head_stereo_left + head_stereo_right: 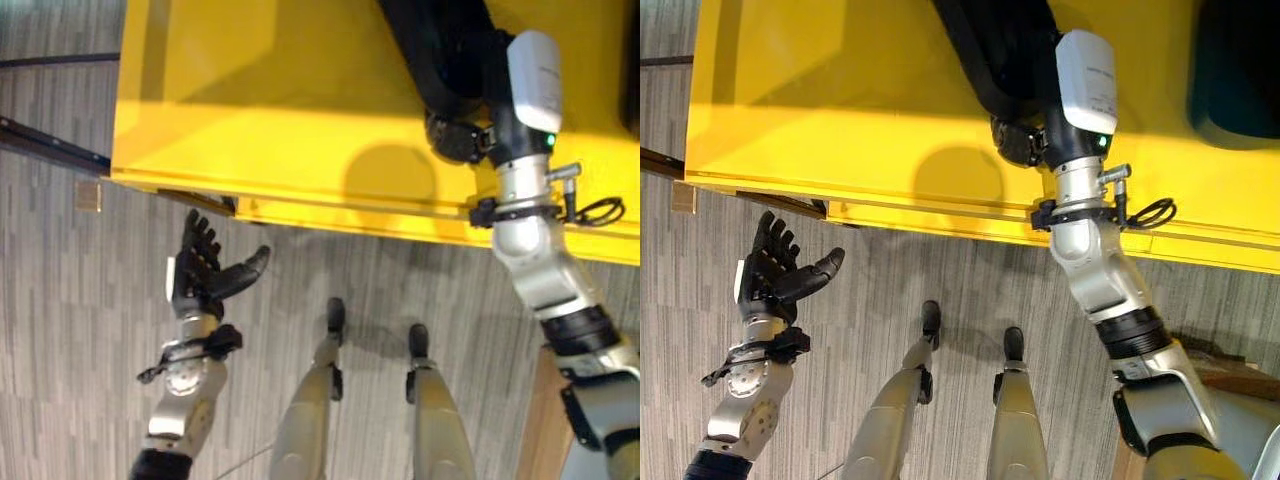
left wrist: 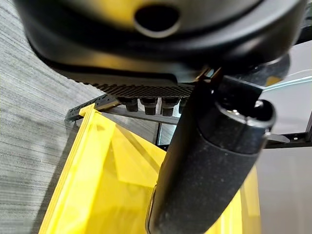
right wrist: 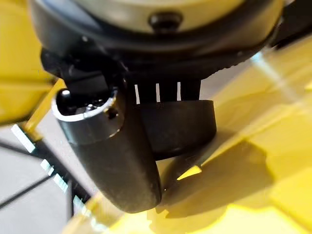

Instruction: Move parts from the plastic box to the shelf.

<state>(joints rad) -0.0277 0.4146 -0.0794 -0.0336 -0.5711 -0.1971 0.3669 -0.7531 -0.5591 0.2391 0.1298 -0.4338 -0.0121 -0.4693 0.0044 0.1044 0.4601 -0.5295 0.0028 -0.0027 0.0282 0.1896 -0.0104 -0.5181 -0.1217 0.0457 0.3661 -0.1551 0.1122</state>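
A glossy yellow table spans the far side above grey striped carpet (image 1: 60, 330). The right hand (image 1: 1025, 140) curls round a black curved part (image 3: 170, 126) over the table. The left hand (image 1: 205, 265) hangs spread, empty, near-left.
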